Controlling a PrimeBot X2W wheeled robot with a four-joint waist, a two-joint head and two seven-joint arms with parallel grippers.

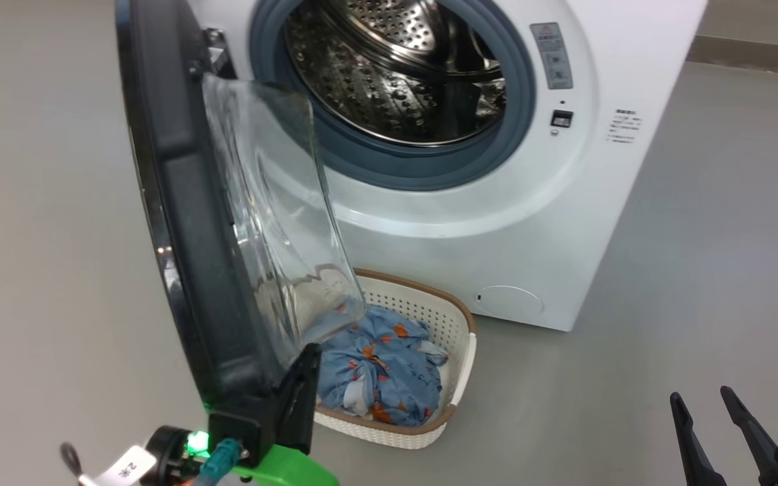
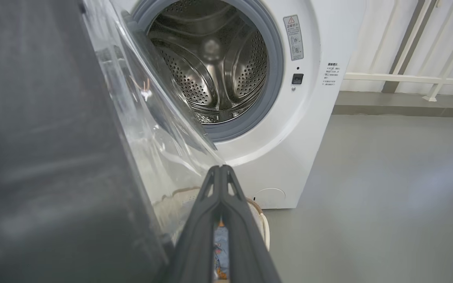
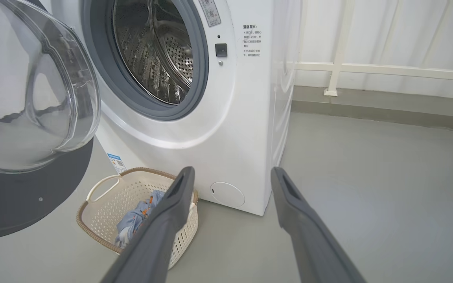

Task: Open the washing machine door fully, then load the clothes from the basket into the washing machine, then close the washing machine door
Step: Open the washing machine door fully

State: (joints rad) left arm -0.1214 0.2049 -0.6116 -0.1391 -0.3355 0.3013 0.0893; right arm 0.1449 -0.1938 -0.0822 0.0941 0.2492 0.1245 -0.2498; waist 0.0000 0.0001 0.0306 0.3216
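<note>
1. The washing machine door (image 1: 179, 202) stands swung out from its hinge on the left of the opening. Its free edge is toward the near left, and its glass bowl (image 1: 274, 216) faces right, across the mouth. It looks about square to the machine's front, so I judge there may be some swing left before it counts as fully open.
2. The left gripper (image 2: 220, 169) is pressed shut with nothing between its fingers. It lies just at the inner side of the door's low near edge. Closed fingers make one stiff prod, which suits pushing the door outward better than pinching it. Whether it actually touches the door I cannot tell.
3. The basket (image 1: 423, 307) sits on the floor (image 1: 699, 270) close before the washing machine (image 1: 497, 223), below the opening. In the head view it lies partly behind the glass bowl. That keeps the lift into the drum (image 1: 389, 88) short.
4. The clothes (image 1: 382, 368) are bunched in the basket, none loaded; the drum looks bare.
5. The right gripper (image 1: 701, 398) hangs at the near right, well apart from the basket. Its jaws are spread wide and empty, likely ready for the fabric once the door is out of the way.
6. The door overhanging the basket's left part could crowd a reach from that side.
</note>
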